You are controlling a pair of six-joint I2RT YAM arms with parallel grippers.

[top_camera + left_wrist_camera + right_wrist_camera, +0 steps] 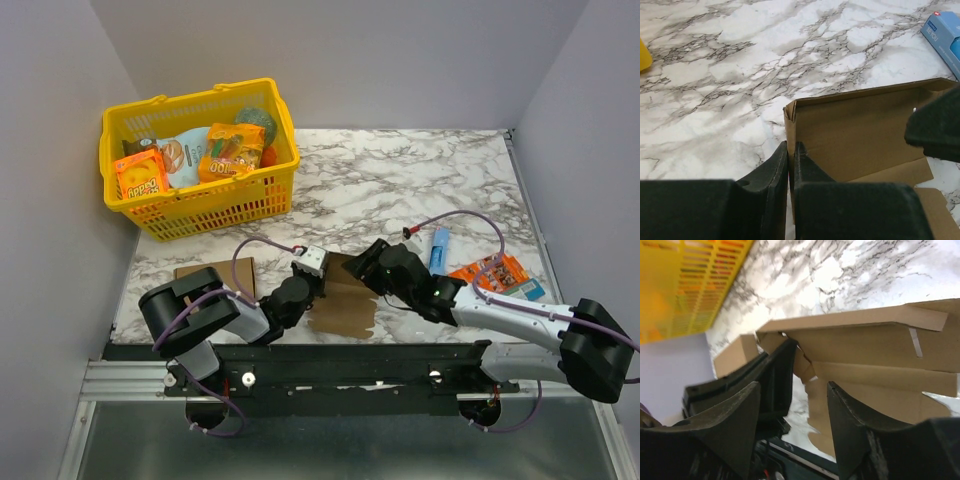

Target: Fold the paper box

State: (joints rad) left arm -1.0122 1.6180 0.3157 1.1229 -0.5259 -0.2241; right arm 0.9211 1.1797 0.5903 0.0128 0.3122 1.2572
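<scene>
- The yellow basket (215, 205), sitting in the upper left, is holding several snack packets (230, 152).
- The paper box (347, 305) is lying at bottom centre, brown and half-formed, with one long wall standing and its flaps spreading flat.
- The left gripper (791, 150) is pinching that wall's end.
- The right gripper (795, 387) is facing the box with its jaws apart.
- A flat cardboard sheet (205, 272) is lying to the left, and a blue pack (440, 250) and an orange packet (492, 272) are lying to the right.

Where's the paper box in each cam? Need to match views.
Top external: paper box low centre.
Left wrist: centre-right, inside facing the camera.
Right wrist: right half, upper middle.
Shared landmark: marble table around it in all three.
</scene>
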